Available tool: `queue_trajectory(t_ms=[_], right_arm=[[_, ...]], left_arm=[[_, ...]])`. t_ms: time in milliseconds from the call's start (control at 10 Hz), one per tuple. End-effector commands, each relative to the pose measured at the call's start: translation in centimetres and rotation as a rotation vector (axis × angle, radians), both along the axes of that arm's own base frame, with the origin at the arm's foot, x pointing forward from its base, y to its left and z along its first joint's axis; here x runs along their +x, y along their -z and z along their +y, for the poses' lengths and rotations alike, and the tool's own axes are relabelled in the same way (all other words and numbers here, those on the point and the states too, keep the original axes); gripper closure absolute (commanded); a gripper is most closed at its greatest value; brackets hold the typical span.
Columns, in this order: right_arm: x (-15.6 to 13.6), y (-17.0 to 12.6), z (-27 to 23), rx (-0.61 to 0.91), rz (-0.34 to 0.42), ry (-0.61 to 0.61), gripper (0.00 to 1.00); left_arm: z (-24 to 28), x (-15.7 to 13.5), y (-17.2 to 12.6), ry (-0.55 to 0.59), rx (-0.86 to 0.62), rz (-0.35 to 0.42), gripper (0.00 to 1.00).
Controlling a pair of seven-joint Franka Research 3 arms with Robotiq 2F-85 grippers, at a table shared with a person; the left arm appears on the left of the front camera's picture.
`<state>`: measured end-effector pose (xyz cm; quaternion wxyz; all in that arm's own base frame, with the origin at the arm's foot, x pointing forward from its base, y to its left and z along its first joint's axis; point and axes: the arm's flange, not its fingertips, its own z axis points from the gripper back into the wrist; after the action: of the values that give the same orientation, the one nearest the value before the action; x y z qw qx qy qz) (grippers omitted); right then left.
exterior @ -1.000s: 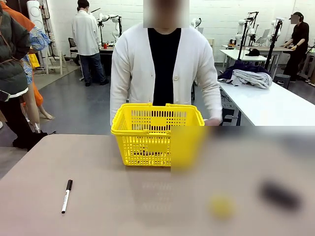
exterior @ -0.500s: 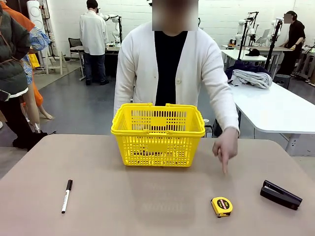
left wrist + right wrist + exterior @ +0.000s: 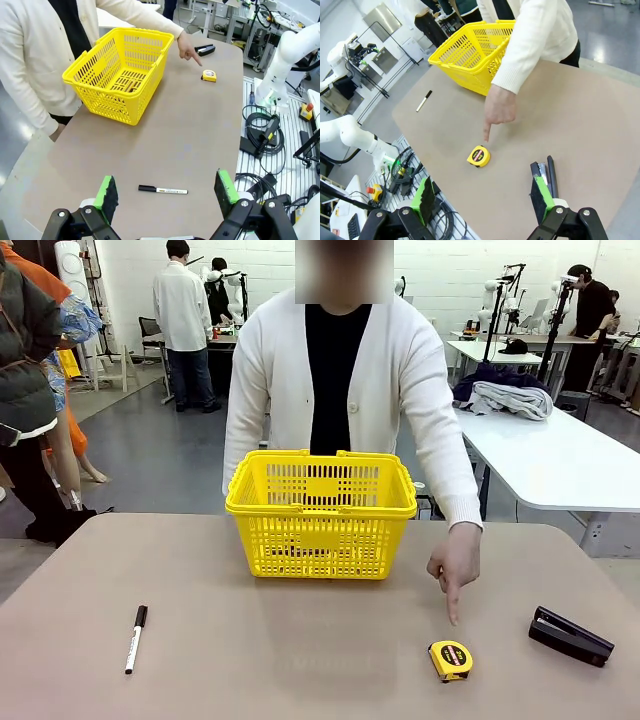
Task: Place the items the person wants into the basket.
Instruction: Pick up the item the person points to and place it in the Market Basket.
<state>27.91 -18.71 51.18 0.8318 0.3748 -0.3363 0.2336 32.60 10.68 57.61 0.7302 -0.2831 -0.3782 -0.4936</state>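
Note:
The yellow basket [image 3: 320, 512] [image 3: 120, 75] [image 3: 477, 50] stands at the far middle of the table, in front of the person [image 3: 345, 390] in a white cardigan. The person's hand [image 3: 455, 565] [image 3: 497, 107] points a finger down at the yellow-and-black tape measure [image 3: 451, 660] [image 3: 209, 75] [image 3: 479, 156] on the table's right half. Something dark lies on the basket's floor in the left wrist view. My left gripper [image 3: 167, 192] hangs open high above the near left part of the table. My right gripper [image 3: 482, 197] is open too, above the near right edge.
A white marker with a black cap [image 3: 134, 638] [image 3: 162, 190] [image 3: 424, 100] lies at the near left. A black stapler [image 3: 570, 636] [image 3: 205, 49] [image 3: 551, 175] sits at the right, past the tape measure. Bare tabletop [image 3: 300, 650] spreads between them. Cables and equipment lie below the table's near edge.
The person's arm came forward from beside the basket and its hand has lowered, finger pointing closer at the tape measure. Neither gripper has changed.

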Motion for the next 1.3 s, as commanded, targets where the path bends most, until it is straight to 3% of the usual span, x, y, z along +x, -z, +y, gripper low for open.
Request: queue_trajectory(t_ms=[0, 200, 500, 700, 900, 1200], right_arm=[[0.2, -0.1, 0.0, 0.023, -0.026, -0.004, 0.00], [0.0, 0.0, 0.0, 0.000, 0.000, 0.000, 0.00], [0.0, -4.0, 9.8, -0.349, 0.091, 0.046, 0.00], [-0.1, -4.5, 16.8, -0.508, 0.194, 0.095, 0.00], [0.5, -3.4, 22.2, -0.613, 0.324, 0.046, 0.00], [2.5, 0.9, 28.9, -0.748, 0.410, 0.048, 0.00]], left_arm=[[0.2, 0.2, -0.1, 0.012, -0.011, -0.023, 0.00], [0.2, 0.2, -0.1, 0.012, -0.011, -0.023, 0.00], [0.2, 0.2, -0.1, 0.012, -0.011, -0.023, 0.00], [0.2, 0.2, -0.1, 0.012, -0.011, -0.023, 0.00], [0.2, 0.2, -0.1, 0.012, -0.011, -0.023, 0.00], [0.2, 0.2, -0.1, 0.012, -0.011, -0.023, 0.00]])
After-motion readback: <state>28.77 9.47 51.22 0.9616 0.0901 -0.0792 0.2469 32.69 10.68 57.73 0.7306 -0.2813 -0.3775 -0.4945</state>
